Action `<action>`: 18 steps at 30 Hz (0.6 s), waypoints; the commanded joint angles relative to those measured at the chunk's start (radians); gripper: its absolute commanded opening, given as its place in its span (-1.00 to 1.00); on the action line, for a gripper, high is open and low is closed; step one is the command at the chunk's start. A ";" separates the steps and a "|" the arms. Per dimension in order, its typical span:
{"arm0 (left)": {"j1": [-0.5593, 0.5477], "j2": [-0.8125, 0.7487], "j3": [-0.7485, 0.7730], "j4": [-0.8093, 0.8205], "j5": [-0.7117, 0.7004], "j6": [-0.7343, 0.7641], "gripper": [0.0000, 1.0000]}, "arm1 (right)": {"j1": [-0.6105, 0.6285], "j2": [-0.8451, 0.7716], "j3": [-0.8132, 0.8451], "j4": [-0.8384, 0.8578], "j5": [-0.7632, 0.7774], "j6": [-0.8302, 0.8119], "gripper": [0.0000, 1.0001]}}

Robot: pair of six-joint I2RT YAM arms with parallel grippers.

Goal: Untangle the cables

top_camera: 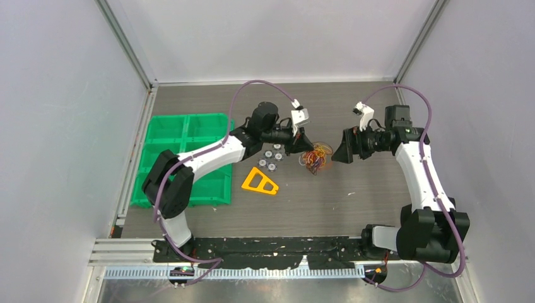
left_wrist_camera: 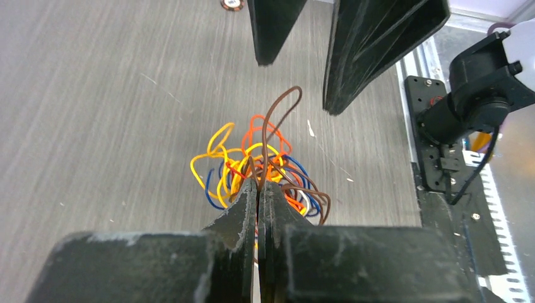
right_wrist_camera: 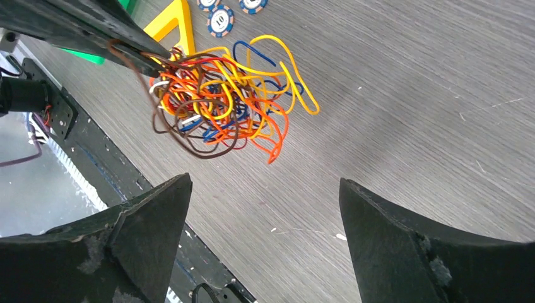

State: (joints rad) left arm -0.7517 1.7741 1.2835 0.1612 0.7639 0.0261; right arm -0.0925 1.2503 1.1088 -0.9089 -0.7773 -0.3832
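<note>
Table: grey wood-grain top, matt, fine streaks, few pale scuffs. Cables: thin wires, smooth glossy plastic sheath. Left fingers: black plastic, matt, grainy, edges worn whitish. Right fingers: same black matt plastic, frayed patches. Tray: green plastic, slight sheen. Triangle: yellow plastic, smooth.

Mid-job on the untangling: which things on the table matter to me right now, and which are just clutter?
In the job:
- cables, one tangled bundle
- left gripper, fingers shut on the cables
- right gripper, open, facing the bundle

Lying about:
- green tray
- yellow triangle
- poker chips
</note>
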 commanded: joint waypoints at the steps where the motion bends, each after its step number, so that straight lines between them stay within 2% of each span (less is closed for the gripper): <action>1: -0.017 -0.001 0.078 -0.024 -0.019 0.184 -1.00 | -0.017 0.009 -0.025 0.132 -0.043 0.114 0.87; 3: -0.034 -0.003 0.097 -0.070 -0.033 0.327 -1.00 | -0.059 0.040 -0.013 0.139 -0.123 0.136 0.95; 5: -0.046 0.009 0.120 -0.073 -0.051 0.414 -1.00 | -0.075 0.072 -0.005 0.128 -0.194 0.119 0.91; 10: -0.047 0.059 0.227 -0.062 -0.049 0.446 -1.00 | -0.049 0.125 -0.026 0.098 -0.259 -0.013 0.90; 13: -0.052 0.064 0.271 -0.064 -0.035 0.437 -1.00 | -0.039 0.121 -0.066 0.204 -0.279 0.007 0.90; 14: -0.057 0.064 0.277 -0.056 -0.034 0.420 -1.00 | -0.033 0.120 -0.078 0.286 -0.279 0.023 0.91; 18: -0.085 0.060 0.285 -0.046 -0.048 0.370 -1.00 | -0.008 0.111 -0.157 0.559 -0.303 0.208 0.96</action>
State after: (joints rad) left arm -0.8074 1.8435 1.5246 0.0750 0.7200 0.4168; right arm -0.1184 1.3872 1.0031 -0.6624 -1.0138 -0.3180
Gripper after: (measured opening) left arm 0.011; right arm 0.958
